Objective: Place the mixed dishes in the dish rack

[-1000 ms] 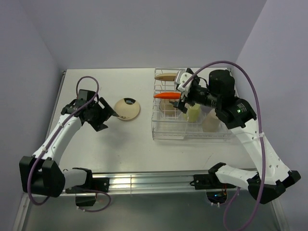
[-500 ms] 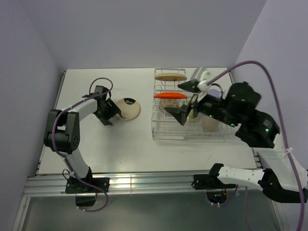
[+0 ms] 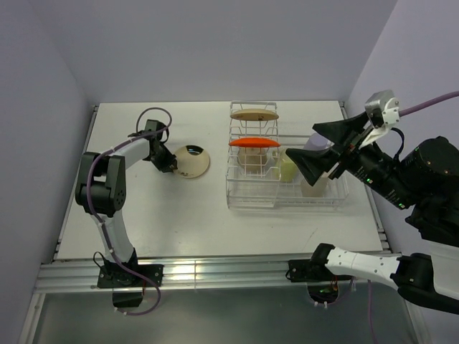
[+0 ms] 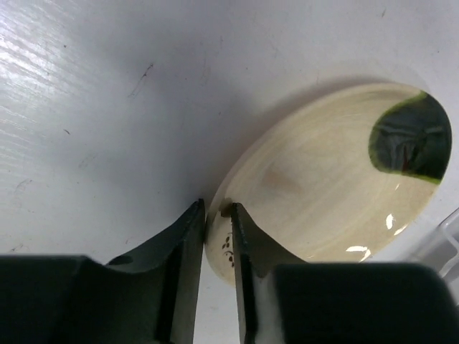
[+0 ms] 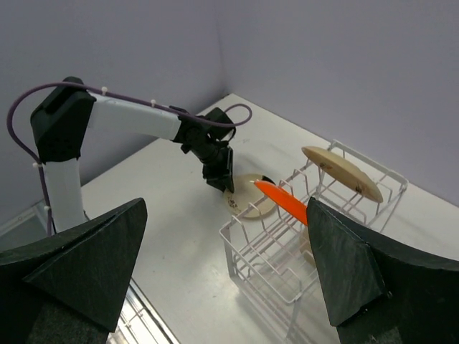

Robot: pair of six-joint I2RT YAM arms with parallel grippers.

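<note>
**Left gripper**: jaws drawn to a narrow gap, pinching the near rim of the bowl. One dark finger sits outside the wall, the other inside. The wrist view cuts off the finger bases at the bottom.

**Bowl**: off-white and resting on the table, just left of the rack and toward the far edge, about midway across.
- Markings: a small dark sprig motif on the inner face between the fingers. A dark green patch shows on the inside at the far rim. No lettering can be read.
- The right edge is just inside the wrist view.

**Left arm**: white links and black joints with a purple cable looped above the wrist. It reaches from the near left corner to the bowl. No brand mark is legible.

**Right gripper**: spread wide and holding nothing. It is raised above the right end of the rack. Both fingers are blurred in the wrist view and fill its lower corners.

**Rack**: white wire, on the right half of the table toward the far right corner.
- Its right end is partly covered in the top view by the right gripper.
- The wrist view shows only the left end.

**Rack contents:**
- Saucer: cream, on edge in the farthest slot.
- Plate: orange, on edge in a slot nearer than the saucer.
- Green cup: pale yellow-green, in the basket section right of the plate, partly behind the right gripper.
- Tan cup: in the basket right of the green cup, its top hidden by the gripper.
- Neither cup's orientation can be made out.
</note>
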